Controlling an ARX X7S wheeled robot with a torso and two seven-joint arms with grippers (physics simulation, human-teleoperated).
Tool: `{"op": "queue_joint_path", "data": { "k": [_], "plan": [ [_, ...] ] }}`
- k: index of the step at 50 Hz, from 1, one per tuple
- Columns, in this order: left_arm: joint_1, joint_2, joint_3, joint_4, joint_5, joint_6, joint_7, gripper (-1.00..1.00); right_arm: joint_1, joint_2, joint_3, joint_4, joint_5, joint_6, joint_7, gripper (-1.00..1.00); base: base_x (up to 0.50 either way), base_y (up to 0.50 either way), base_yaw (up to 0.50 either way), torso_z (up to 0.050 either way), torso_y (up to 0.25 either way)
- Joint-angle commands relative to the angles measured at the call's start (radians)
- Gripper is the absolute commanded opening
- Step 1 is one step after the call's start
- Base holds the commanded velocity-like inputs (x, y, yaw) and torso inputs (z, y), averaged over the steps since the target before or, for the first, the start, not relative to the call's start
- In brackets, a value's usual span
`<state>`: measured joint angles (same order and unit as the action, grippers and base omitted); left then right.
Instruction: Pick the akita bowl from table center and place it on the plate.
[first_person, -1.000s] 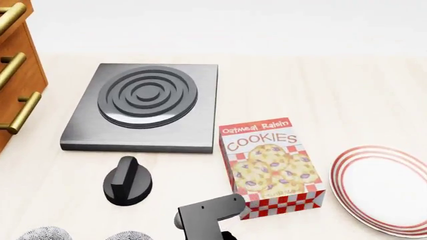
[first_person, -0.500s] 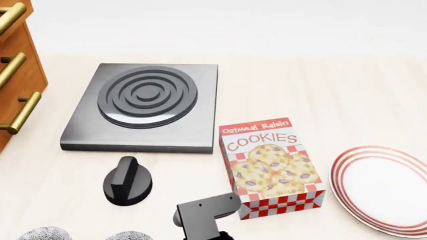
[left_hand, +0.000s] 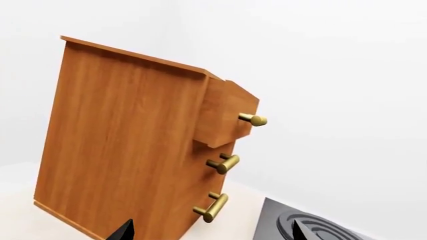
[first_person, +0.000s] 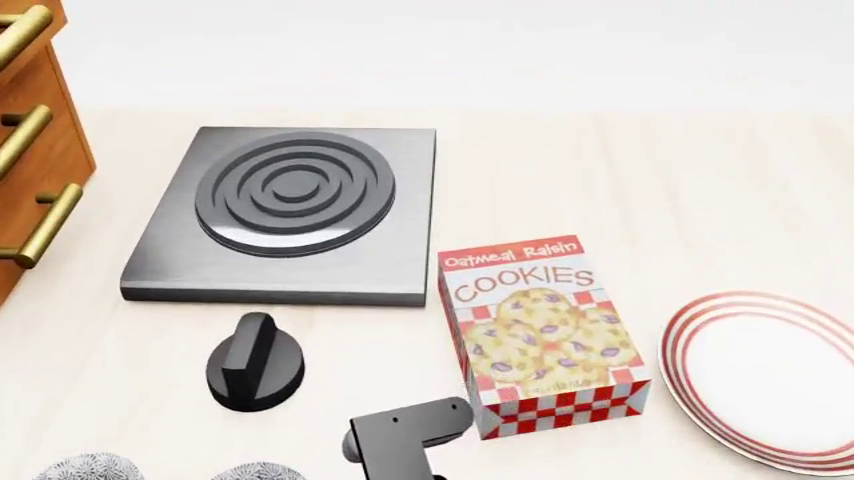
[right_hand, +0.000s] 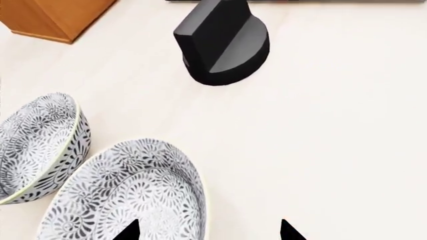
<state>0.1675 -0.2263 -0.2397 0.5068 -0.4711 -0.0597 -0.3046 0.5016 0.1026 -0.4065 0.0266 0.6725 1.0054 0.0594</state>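
Two akita bowls show in the right wrist view. The nearer akita bowl (right_hand: 130, 195) lies partly under my right gripper (right_hand: 208, 232), and its twin (right_hand: 37, 145) stands beside it. The right gripper is open: one fingertip (right_hand: 127, 232) hangs over the nearer bowl's inside, the other fingertip (right_hand: 290, 231) over bare table, with the rim between them. In the head view only the bowls' tops (first_person: 256, 470) (first_person: 87, 467) peek in at the bottom edge. The plate (first_person: 774, 380), white with red rings, lies at the right edge. My left gripper (left_hand: 213, 234) is open and empty near the cabinet.
A black knob (first_person: 254, 365) stands just beyond the bowls. A cookie box (first_person: 541, 335) lies between the bowls and the plate. The grey hob (first_person: 296, 200) sits farther back, and a wooden drawer cabinet (first_person: 34, 130) at the left. A grey arm link (first_person: 400, 435) shows at the bottom centre.
The grey arm link in the head view has slid a little down toward the bottom edge. Nothing on the table has moved.
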Motion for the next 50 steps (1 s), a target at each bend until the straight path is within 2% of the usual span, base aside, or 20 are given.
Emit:
{"op": "queue_joint_path", "data": {
  "k": [1,19,20,39,50],
  "plan": [
    [0.001,-0.005,-0.002,0.001,-0.007,0.003,-0.007,1.0,0.007,0.0,-0.016,0.035,0.002,-0.018,-0.009,1.0,0.0,0.0,0.0,0.0,0.0],
    [0.006,-0.011,0.002,0.0,-0.011,0.008,-0.014,1.0,0.004,0.004,-0.041,0.047,0.018,-0.03,-0.019,1.0,0.0,0.0,0.0,0.0,0.0],
    [0.006,-0.011,0.004,-0.001,-0.01,0.01,-0.013,1.0,0.003,0.005,-0.042,0.046,0.02,-0.03,-0.018,-1.0,0.0,0.0,0.0,0.0,0.0],
    [0.014,-0.018,0.006,0.002,-0.017,0.019,-0.018,1.0,-0.022,0.016,-0.018,-0.005,0.055,-0.052,0.008,-1.0,0.0,0.0,0.0,0.0,0.0],
    [0.015,-0.024,0.008,0.007,-0.019,0.017,-0.026,1.0,-0.106,0.1,0.024,-0.372,0.071,-0.133,0.056,-1.0,0.0,0.0,0.0,0.0,0.0]
  ]
}}
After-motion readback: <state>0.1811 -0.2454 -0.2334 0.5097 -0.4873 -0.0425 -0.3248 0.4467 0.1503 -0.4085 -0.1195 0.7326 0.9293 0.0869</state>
